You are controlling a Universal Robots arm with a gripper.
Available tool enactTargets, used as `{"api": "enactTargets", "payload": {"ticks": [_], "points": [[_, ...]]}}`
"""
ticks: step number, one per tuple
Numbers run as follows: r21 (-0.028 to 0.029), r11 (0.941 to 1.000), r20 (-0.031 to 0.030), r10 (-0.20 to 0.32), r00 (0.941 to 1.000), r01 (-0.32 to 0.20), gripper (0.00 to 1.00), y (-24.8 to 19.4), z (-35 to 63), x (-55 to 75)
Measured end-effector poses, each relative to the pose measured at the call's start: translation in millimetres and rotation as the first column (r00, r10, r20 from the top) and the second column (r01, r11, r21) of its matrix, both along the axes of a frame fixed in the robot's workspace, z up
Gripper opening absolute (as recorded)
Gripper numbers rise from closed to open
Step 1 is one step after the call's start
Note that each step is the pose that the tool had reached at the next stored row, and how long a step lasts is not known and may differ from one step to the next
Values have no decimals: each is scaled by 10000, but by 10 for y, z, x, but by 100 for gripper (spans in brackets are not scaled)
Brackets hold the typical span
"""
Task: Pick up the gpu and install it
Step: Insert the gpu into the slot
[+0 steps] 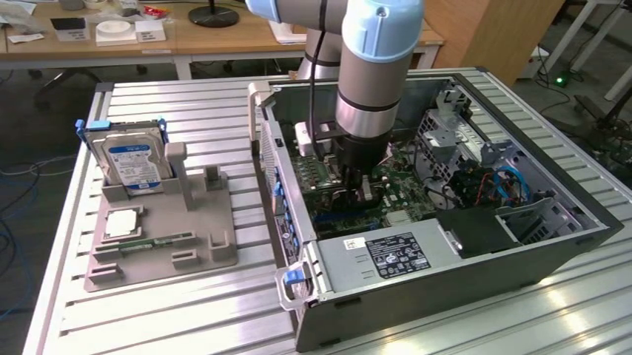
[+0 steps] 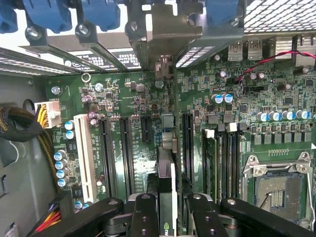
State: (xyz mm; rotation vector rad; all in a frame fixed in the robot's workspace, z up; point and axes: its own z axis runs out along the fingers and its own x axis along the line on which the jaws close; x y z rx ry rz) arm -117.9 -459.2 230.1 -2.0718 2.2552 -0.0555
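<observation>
The open computer case (image 1: 434, 222) lies on the slatted table (image 1: 197, 310), filling the centre and right of the exterior view. Left of it on the same table sits a parts holder (image 1: 163, 237), with the hard drive (image 1: 133, 163) standing upright in its upper-left slot. The arm (image 1: 371, 81) comes down from the top centre into the case, over the motherboard (image 1: 395, 196). The power supply (image 1: 390, 259) sits in the case's lower part. A desk (image 1: 148, 37) stands behind, along the top left.

In the wrist view the gpu (image 2: 167, 187) stands edge-on between the gripper (image 2: 167, 212) fingers, over the motherboard slots.

Hard drive (image 1: 132, 163) upright in grey holder (image 1: 163, 233)
</observation>
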Motion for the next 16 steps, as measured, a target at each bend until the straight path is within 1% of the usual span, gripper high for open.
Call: {"api": "enactTargets", "payload": {"ticks": [6,9,13,16], "points": [[3,10000,2,-1,10000,1,27,1,-3,-1],[22,10000,12,-1,10000,1,27,4,18,0],[7,10000,4,-1,10000,1,27,1,33,-1],[5,10000,4,0,10000,0,27,1,48,-1]]}}
